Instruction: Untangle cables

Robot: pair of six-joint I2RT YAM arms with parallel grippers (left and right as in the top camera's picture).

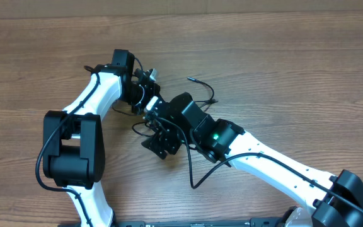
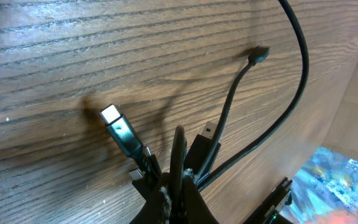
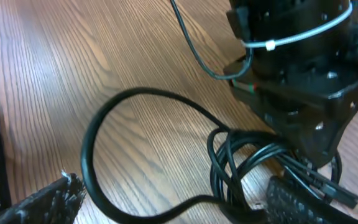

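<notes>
Right now we are mid-untangle, as we judge it: one arm anchors the bunch and the other is free to pick a strand. Nearest us, our left claw (image 2: pixel 178 165) is shut by the cables (image 2: pixel 225 112), pinching one thin strand at most, where they bunch together close to the counter (image 2: pixel 55 56). Our right claw (image 3: pixel 169 202) is spread wide and grips nothing. A thick loop (image 3: pixel 87 155), seemingly part of the tangle, hangs in the air between its fingers. Just beside the loop, a knot (image 3: pixel 241 152) of thin turns sits under the left claw's body.

Further out from the left grip, a light-tipped plug (image 2: pixel 110 114) pokes free to one side. Beyond it, a thin cord runs to a small dark plug (image 2: pixel 260 55) on the counter, apart from the rest.

Next, we think the right claw must close on one strand only, likely the loop, and draw it gently away from the anchor so the knot loosens. Catching two strands would tighten it. We see no container anywhere; the cables are over bare wood.
</notes>
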